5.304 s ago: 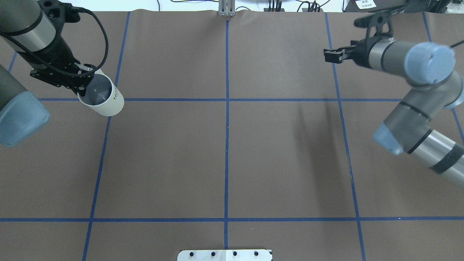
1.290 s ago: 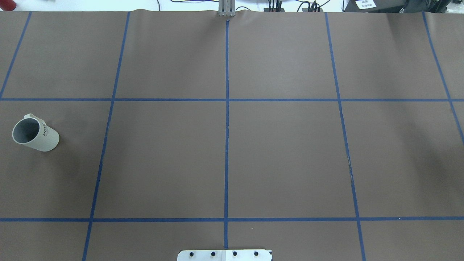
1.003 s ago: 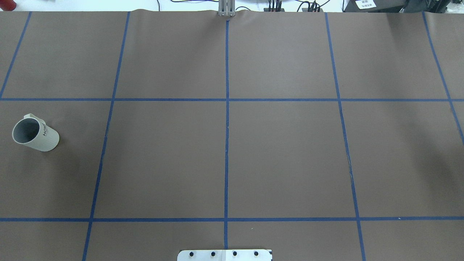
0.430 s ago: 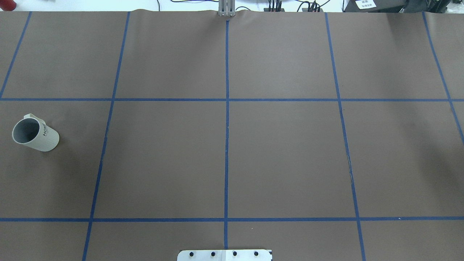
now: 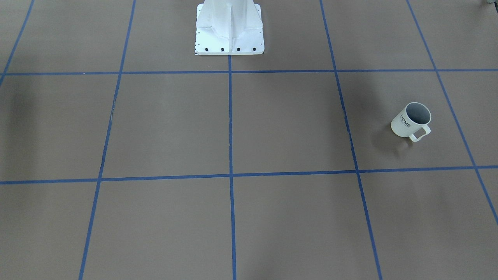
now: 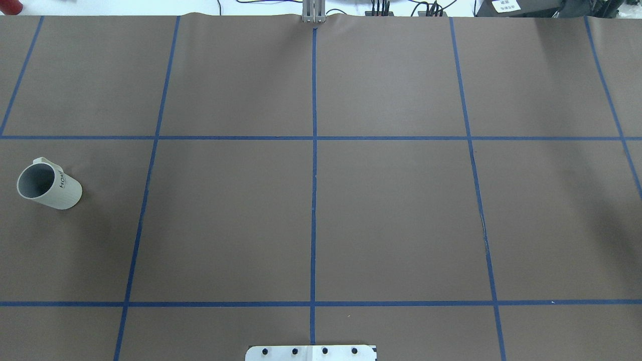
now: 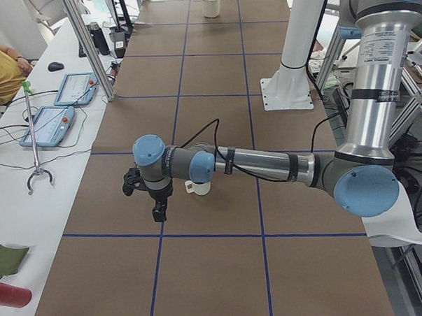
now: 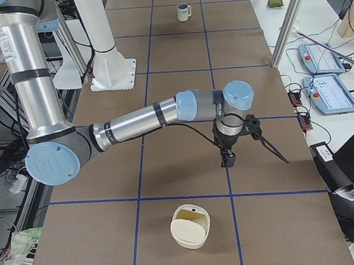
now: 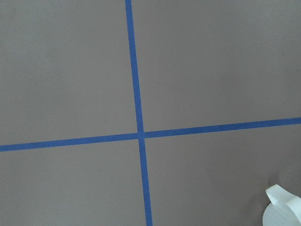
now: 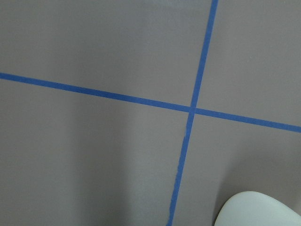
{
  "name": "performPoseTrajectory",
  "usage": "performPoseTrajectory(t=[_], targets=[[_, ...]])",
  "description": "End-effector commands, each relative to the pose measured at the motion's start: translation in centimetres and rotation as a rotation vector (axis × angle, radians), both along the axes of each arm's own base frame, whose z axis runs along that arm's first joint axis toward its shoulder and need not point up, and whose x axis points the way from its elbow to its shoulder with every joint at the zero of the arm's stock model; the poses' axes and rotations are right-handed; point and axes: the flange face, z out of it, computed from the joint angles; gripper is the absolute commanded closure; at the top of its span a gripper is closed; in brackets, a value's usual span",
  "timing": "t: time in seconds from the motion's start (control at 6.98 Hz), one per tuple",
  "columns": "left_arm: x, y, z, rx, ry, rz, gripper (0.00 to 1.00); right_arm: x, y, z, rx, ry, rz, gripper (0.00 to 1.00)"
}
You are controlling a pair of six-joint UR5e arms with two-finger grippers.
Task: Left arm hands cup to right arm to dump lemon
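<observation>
- Two arms reach over the brown desk, seen in the side views only — the left arm close to the cup, the right arm well apart from it.
- Cup stands upright at the robot's left, handle facing away from the robot.
- Left jaws point down just beside the cup, not around it — wide or narrow, I cannot tell.
- Right jaws hang near a white container; their width cannot be told either.

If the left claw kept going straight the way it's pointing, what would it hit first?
Probably the bare brown table: the left claw points straight down, and its wrist camera shows mostly tabletop and blue tape. The cup stands off to one side.
</observation>
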Motion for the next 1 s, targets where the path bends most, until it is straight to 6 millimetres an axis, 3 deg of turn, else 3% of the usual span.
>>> performPoseTrajectory(t=[0.0, 0.29, 0.72, 0.86], targets=[[0.0, 0.3, 0.4, -0.008, 0.003, 0.002, 0.00, 0.0, 2.0, 2.1, 0.031, -0.010, 0.028, 0.00], [-0.5, 0.7, 0.6, 0.000, -0.009, -0.003, 0.00, 0.4, 3.9, 2.9, 0.010, -0.043, 0.038, 0.00], [-0.2, 0.3, 0.0, -0.003, -0.006, -0.007, 0.00, 0.4, 3.7, 3.8, -0.011, -0.046, 0.041, 0.00], [-0.3, 0.4, 0.7, -0.011, -0.007, -0.009, 0.00, 0.4, 3.6, 4.6, -0.025, -0.045, 0.041, 0.00]])
